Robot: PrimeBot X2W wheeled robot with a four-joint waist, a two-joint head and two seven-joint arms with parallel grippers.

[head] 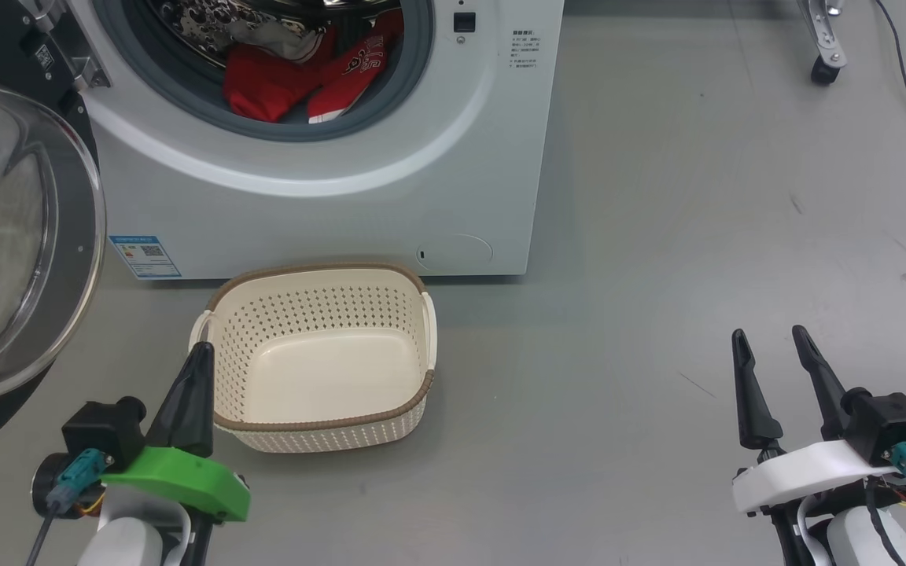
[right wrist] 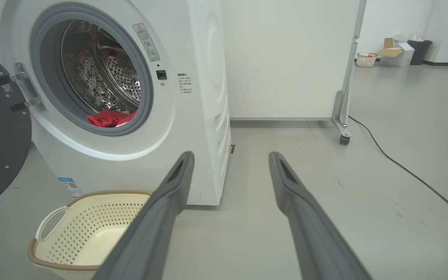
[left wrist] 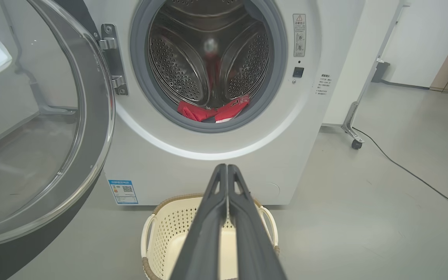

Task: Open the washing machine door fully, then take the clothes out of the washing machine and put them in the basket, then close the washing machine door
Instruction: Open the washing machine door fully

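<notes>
door (head: pixel 20 236) hanging wide open, first step looking done. clothes (head: pixel 296 79) lying inside washing machine (head: pixel 327 212); basket (head: pixel 319 269) sitting empty before it. left hand (head: pixel 201 351) resting shut, right hand (head: pixel 770 334) gaping, both holding nothing. unloading, closing remaining.

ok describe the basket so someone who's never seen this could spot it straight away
Find the big white washing machine with its round door swung open. On the grey floor just in front of it sits the basket. It is a cream, hole-dotted plastic tub with a brown woven-look rim and side handles, and it is empty.
</notes>
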